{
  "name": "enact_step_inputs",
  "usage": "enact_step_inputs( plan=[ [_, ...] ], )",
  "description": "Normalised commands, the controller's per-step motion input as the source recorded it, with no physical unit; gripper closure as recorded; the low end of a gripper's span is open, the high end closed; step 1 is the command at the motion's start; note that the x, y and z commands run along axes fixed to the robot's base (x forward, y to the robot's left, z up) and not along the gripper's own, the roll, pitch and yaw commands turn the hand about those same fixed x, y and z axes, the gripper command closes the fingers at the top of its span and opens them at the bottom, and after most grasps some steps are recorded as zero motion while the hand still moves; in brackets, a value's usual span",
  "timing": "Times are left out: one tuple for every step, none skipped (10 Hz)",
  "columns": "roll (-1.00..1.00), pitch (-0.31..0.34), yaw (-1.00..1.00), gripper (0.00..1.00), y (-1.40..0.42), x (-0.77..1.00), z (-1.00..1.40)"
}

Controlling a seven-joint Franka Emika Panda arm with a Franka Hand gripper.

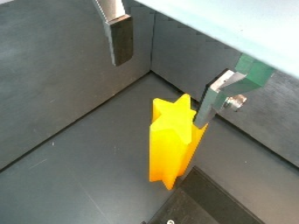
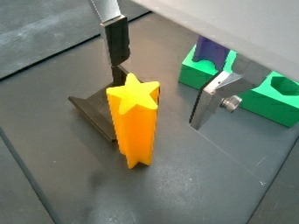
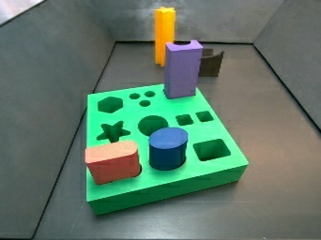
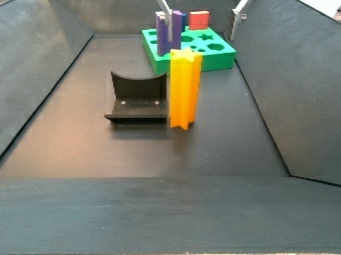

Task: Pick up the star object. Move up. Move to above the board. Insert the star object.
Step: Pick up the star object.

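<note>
- Tall slim orange-yellow star object (image 2: 135, 122): it stands upright on the dark grey floor (image 4: 147, 154), long axis vertical, just beside the dark L-shaped fixture (image 4: 134, 98) and well apart from the board.
- Two-finger gripper (image 2: 163, 74): I see its flat silver fingers (image 2: 215, 101) with dark pads spread wide apart and holding nothing. In both wrist views the star's top lies between the two fingers and below them, with a clear gap on one side only. The gripper's body does not show in the side views.
- Key relation: the star sits roughly under the open gap, perhaps nearer one finger than the other, so I judge a straight descent along its vertical axis, then closing, is what the pick calls for.
- Large flat bright-green board (image 3: 201, 169): its star-shaped hole (image 3: 112, 131) is unfilled; a purple rectangular block (image 3: 183, 67), a short blue cylinder (image 3: 168, 149) and a red block (image 3: 111, 163) stand in other holes.
- Stage, as I judge it: pick not yet made.
</note>
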Motion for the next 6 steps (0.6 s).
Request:
enact_step_inputs(
  plan=[
    [-0.05, 0.000, 0.00, 0.00, 0.12, 0.00, 0.00],
    [0.00, -0.044, 0.00, 0.00, 0.00, 0.37, -0.31],
    [0.01, -0.023, 0.03, 0.00, 0.00, 0.69, -0.28],
    [0.00, -0.011, 0.00, 0.00, -0.02, 0.76, -0.27],
    [0.00, -0.049, 0.00, 0.00, 0.00, 0.55, -0.36],
    [0.13, -0.179, 0.04, 0.00, 0.00, 0.00, -0.66]
  ],
)
